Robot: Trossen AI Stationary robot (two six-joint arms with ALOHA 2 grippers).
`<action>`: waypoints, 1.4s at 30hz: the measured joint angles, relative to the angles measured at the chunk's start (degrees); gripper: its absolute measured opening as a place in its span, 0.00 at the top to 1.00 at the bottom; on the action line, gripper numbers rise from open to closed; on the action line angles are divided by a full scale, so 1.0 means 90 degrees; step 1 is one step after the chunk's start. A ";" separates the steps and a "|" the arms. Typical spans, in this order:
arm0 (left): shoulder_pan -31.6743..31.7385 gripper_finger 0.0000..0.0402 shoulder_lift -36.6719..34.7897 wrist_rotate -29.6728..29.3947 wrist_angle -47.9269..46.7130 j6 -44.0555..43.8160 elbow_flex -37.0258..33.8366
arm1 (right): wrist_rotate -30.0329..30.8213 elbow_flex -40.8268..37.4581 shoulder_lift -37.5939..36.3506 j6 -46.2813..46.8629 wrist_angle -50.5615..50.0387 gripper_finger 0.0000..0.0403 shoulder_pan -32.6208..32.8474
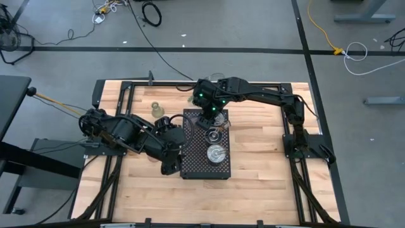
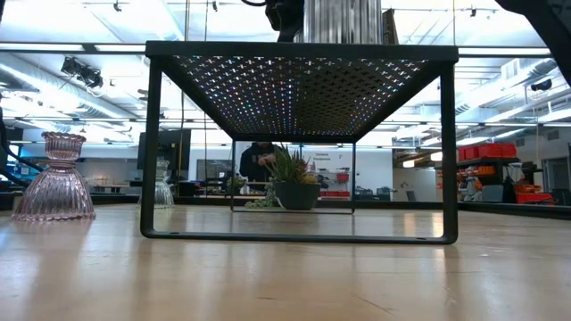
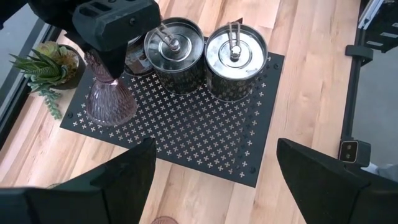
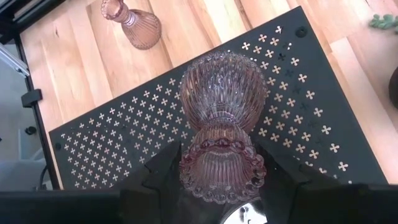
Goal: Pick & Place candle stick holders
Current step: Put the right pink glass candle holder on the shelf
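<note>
My right gripper (image 1: 207, 120) is shut on a pink ribbed glass candle holder (image 4: 222, 118) over the far left part of the black perforated tray (image 1: 196, 158). Three shiny silver canisters (image 3: 174, 53) (image 3: 236, 50) stand on the tray's right side. My left gripper (image 3: 217, 174) is open and empty at the tray's left edge (image 1: 174, 144). A second pink glass holder (image 4: 134, 25) stands on the table left of the tray. A clear-greenish glass holder (image 1: 156, 109) stands on the table farther back on the left. My right gripper pinches the pink holder's upper cup (image 4: 222, 171) between its two fingers, coming from above and pointing down. The holder stays upright, its flared foot (image 3: 109, 106) low on the tray. I cannot tell whether the foot touches the tray.
A small green potted plant (image 3: 46, 65) stands just beyond the tray's far left corner. The tray is a raised stand on thin legs (image 2: 150, 147). Bare wooden table lies near and to the right of the tray (image 1: 266, 164). A person shows far off in the room (image 2: 259, 160).
</note>
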 joint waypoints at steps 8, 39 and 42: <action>0.0000 0.17 0.0000 0.0001 0.0000 0.0005 0.0000 | 0.0000 -0.0002 0.0000 -0.0007 0.0000 0.60 -0.0002; 0.0000 0.17 0.0002 0.0030 0.0000 0.0002 0.0000 | 0.0117 -0.0010 0.0000 -0.0109 -0.0024 0.57 -0.0005; 0.0000 0.17 0.0002 0.0030 0.0000 0.0002 0.0000 | 0.0113 -0.0010 0.0000 -0.0109 -0.0021 0.58 -0.0005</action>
